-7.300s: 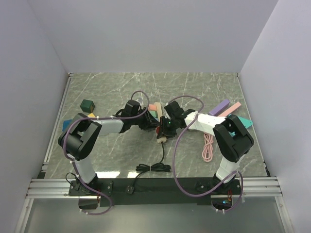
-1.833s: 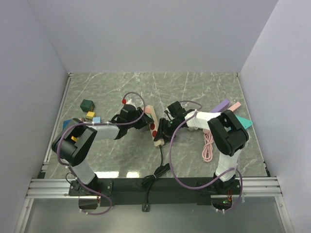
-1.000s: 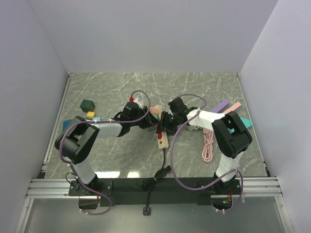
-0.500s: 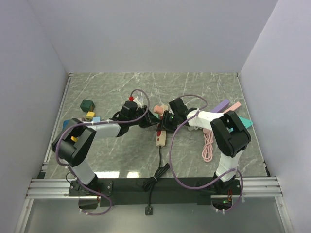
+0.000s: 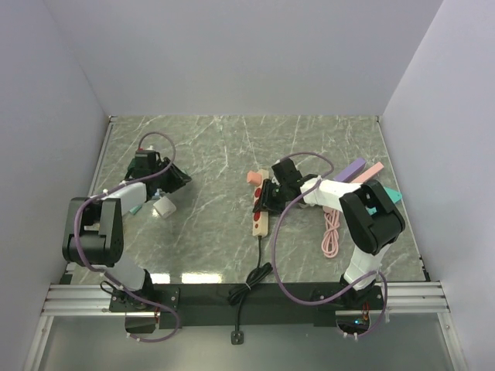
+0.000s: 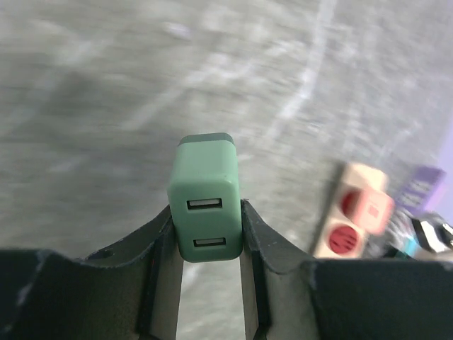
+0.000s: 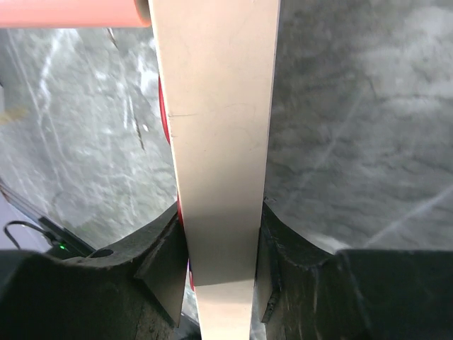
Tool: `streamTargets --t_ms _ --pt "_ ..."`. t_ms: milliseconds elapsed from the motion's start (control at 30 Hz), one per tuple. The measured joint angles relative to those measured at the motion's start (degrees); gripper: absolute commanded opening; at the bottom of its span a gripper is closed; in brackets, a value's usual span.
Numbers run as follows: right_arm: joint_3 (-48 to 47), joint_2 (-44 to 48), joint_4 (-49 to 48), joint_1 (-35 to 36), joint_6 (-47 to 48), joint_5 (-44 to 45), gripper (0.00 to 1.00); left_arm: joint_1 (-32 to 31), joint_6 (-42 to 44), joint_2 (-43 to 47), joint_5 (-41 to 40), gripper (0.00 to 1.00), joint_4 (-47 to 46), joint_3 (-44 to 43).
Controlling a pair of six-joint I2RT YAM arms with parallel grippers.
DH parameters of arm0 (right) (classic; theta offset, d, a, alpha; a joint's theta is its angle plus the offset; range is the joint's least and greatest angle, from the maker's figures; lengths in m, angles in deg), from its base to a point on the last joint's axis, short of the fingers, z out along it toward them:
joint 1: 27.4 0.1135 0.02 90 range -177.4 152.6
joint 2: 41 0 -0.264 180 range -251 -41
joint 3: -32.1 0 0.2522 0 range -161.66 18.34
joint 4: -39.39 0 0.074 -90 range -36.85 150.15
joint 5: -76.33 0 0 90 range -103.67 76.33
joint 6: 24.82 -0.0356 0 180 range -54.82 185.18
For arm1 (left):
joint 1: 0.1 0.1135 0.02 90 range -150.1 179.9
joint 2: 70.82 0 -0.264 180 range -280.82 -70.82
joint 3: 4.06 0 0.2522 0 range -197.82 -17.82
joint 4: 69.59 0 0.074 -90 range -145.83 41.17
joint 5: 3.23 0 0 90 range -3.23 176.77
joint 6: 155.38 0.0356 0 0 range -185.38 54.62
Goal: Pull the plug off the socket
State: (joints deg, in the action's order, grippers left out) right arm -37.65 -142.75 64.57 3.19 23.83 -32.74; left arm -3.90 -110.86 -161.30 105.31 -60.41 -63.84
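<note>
The plug (image 6: 206,209), a green USB charger, is clamped between the fingers of my left gripper (image 6: 207,230) and hangs free above the marble table, well apart from the socket. From above, that left gripper (image 5: 175,179) sits at the table's left side. The socket is a beige power strip (image 5: 259,212) with red outlets, lying mid-table, and it also shows at the right of the left wrist view as the strip (image 6: 352,225). My right gripper (image 5: 268,195) is shut across the strip (image 7: 218,134), one finger on each long side.
The strip's black cord (image 5: 257,270) runs toward the near edge. A pink block (image 5: 254,176) lies at the strip's far end. At the right are a purple block (image 5: 349,168), a pink bar (image 5: 373,170), a teal piece (image 5: 389,197) and a coiled pink cable (image 5: 331,232).
My left gripper has swung from beside the strip to the table's far left, carrying the green plug away. The right gripper has closed on the strip and stays there.
</note>
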Motion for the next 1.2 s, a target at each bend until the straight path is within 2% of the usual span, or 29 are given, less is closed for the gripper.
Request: streamTargets --t_ms 100,133,167,233,267,367,467,567,667,833,1033,1200 --pt "0.2 0.6 1.5 0.0 1.2 0.0 0.0 2.8 1.5 -1.2 -1.1 0.02 2.8 -0.3" --pt "0.2 0.7 1.9 0.0 1.8 0.0 0.0 3.3 1.8 -1.7 -1.7 0.08 4.1 -0.7" --pt "0.2 0.8 2.2 -0.1 2.2 -0.1 0.0 3.7 1.9 -2.1 -2.3 0.3 5.2 -1.1" --pt "0.1 0.8 2.7 -0.1 3.0 -0.5 0.0 4.4 2.0 -2.8 -3.7 0.48 7.6 -2.0" --pt "0.1 0.8 2.8 -0.1 3.4 -0.8 0.0 4.7 2.1 -3.2 -4.7 0.62 8.7 -2.5" --pt "0.1 0.9 3.2 -0.1 4.4 -1.6 0.0 5.2 1.2 -3.2 -7.1 0.82 10.1 -2.8" --pt "0.1 0.9 3.5 -0.1 5.3 -2.2 0.0 5.3 0.6 -2.5 -8.5 0.93 10.1 -2.5" --pt "0.1 0.9 3.9 -0.1 6.1 -3.0 0.0 5.1 0.2 -0.2 -8.4 0.99 9.9 -1.3" --pt "0.1 0.9 4.0 -0.1 6.6 -3.5 0.0 3.8 -0.2 3.0 -7.7 0.99 8.5 0.2" --pt "0.2 0.9 4.0 -0.1 7.1 -5.0 0.0 -3.5 -0.3 5.2 -3.5 0.99 2.6 1.0" --pt "0.1 0.9 4.4 0.0 7.9 -7.5 0.0 -13.2 -0.5 -0.5 1.3 0.99 -3.6 -1.0" --pt "0.1 0.9 4.5 0.4 8.0 -8.1 0.0 -18.2 -0.5 -7.9 2.3 0.99 -4.7 -6.5"
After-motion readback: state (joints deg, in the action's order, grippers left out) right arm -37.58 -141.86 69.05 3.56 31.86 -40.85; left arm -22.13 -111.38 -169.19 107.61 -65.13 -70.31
